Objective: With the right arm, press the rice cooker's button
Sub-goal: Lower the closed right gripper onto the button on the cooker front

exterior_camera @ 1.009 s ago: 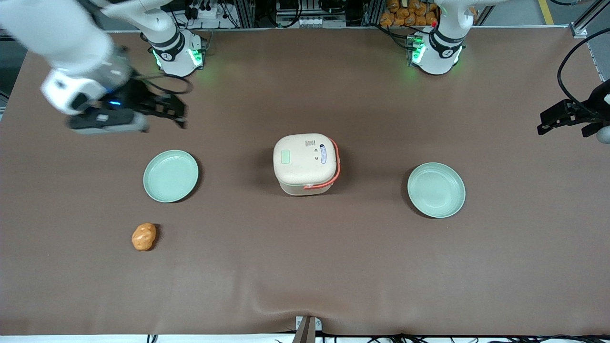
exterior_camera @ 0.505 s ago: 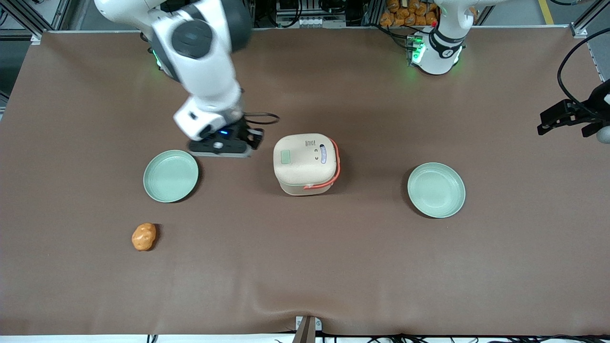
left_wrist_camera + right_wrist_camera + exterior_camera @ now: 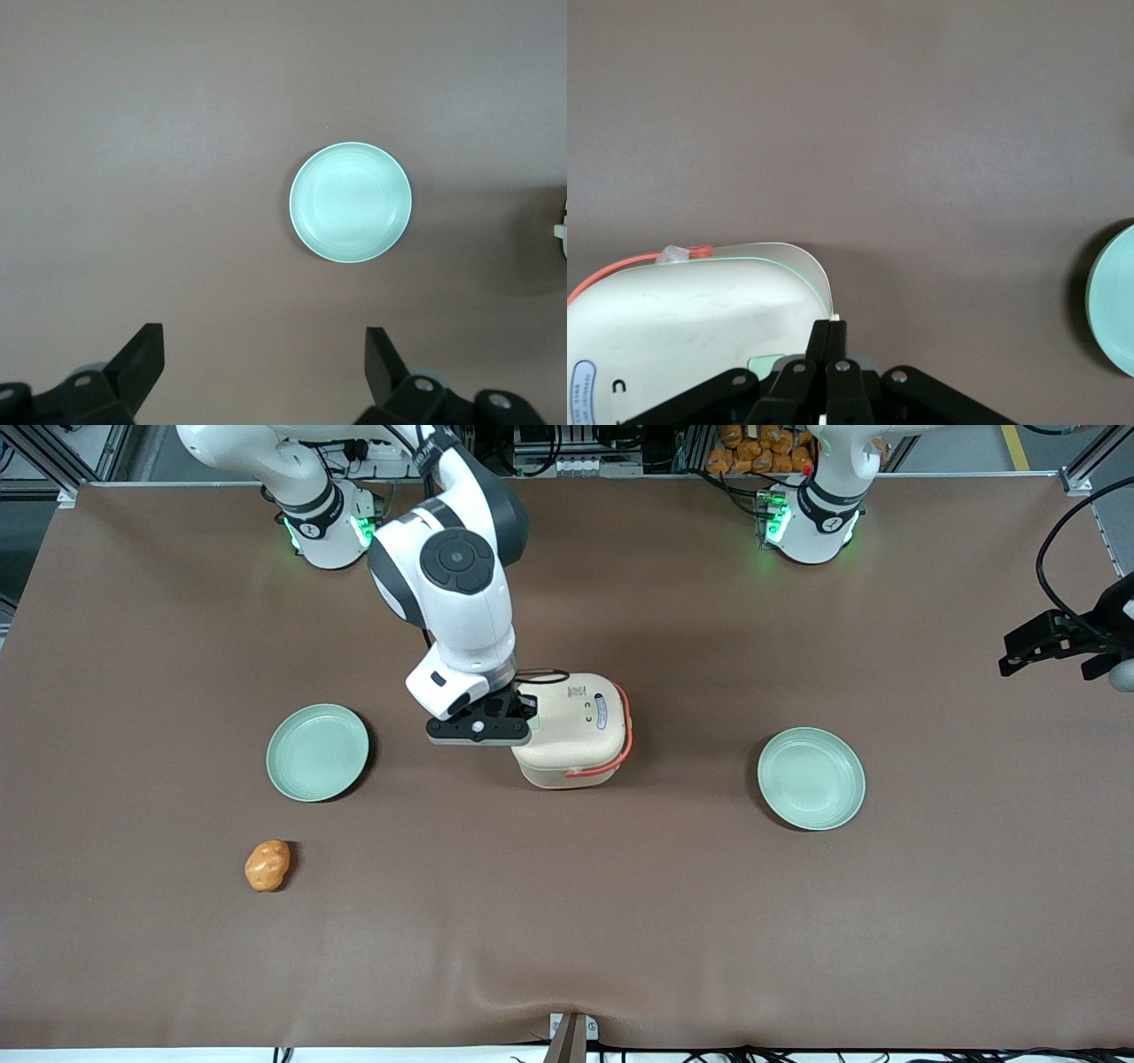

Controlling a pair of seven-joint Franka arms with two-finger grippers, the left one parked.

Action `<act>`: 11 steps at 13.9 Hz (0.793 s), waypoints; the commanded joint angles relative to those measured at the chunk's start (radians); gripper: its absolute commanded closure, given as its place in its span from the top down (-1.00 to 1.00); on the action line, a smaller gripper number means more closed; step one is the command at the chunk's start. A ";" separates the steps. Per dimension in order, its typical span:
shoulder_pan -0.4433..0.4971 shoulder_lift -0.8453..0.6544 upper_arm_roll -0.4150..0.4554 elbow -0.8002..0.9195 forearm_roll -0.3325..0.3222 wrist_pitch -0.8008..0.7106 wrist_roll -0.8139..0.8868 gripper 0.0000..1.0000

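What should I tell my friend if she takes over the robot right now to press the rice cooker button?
Gripper: fingers shut together, empty, right above the lid edge of the rice cooker that faces the working arm's end, just short of the pale green button.
Rice cooker: mid-table, lid closed, coral handle folded down.
Other things: two green plates, one toward the working arm's end and one toward the parked arm's end; an orange potato-like lump nearer the front camera. None matter here.
Done: the right arm has reached the cooker.
Left: whether the button is pressed cannot be told; probably push down, then lift away.
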 commanded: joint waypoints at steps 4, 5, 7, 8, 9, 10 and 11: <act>0.045 0.036 -0.009 0.022 -0.005 -0.001 0.036 -1.00; 0.049 0.042 -0.009 0.021 -0.004 -0.002 0.036 -1.00; 0.062 0.048 -0.009 0.015 -0.002 -0.002 0.036 -1.00; 0.066 0.050 -0.009 0.011 -0.002 0.001 0.036 -1.00; 0.066 0.056 -0.009 0.011 -0.001 0.001 0.036 -1.00; 0.066 0.060 -0.009 0.011 -0.001 0.004 0.038 -1.00; 0.068 0.069 -0.009 0.011 0.001 0.004 0.038 -1.00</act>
